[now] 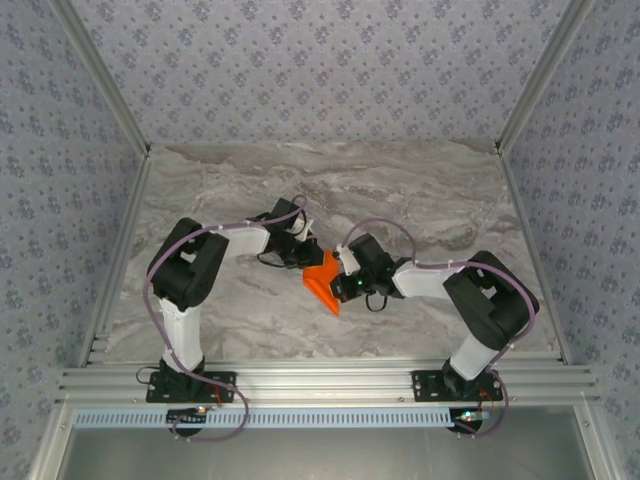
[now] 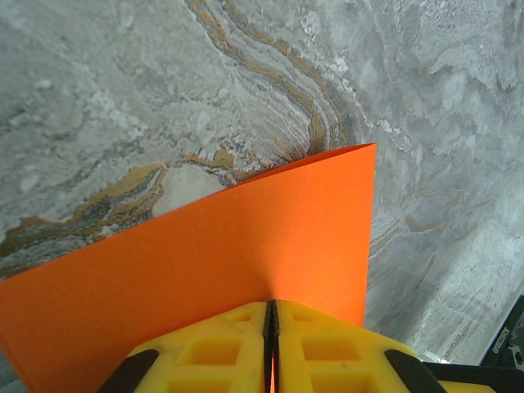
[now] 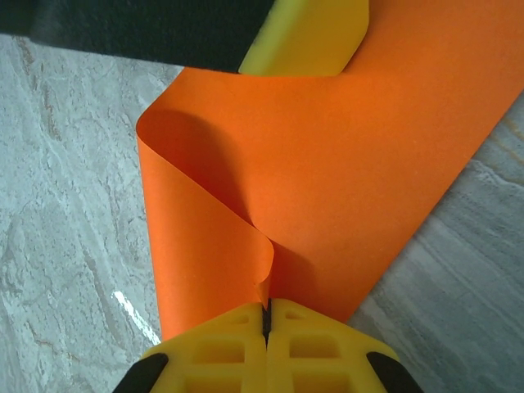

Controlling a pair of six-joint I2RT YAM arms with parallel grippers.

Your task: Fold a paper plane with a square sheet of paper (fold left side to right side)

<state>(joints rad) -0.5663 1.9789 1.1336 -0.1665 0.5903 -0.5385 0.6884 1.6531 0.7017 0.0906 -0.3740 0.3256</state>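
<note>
Pinching: left gripper and right gripper, both pressed onto the square sheet of paper
Paper: curled between my grippers, over the worktop
Tip: match edges before creasing, imo

Your square sheet of paper is plain bright orange, left gripper yellow, table grey tan-veined marble, twelve-o'clock wall grey floral.
</note>
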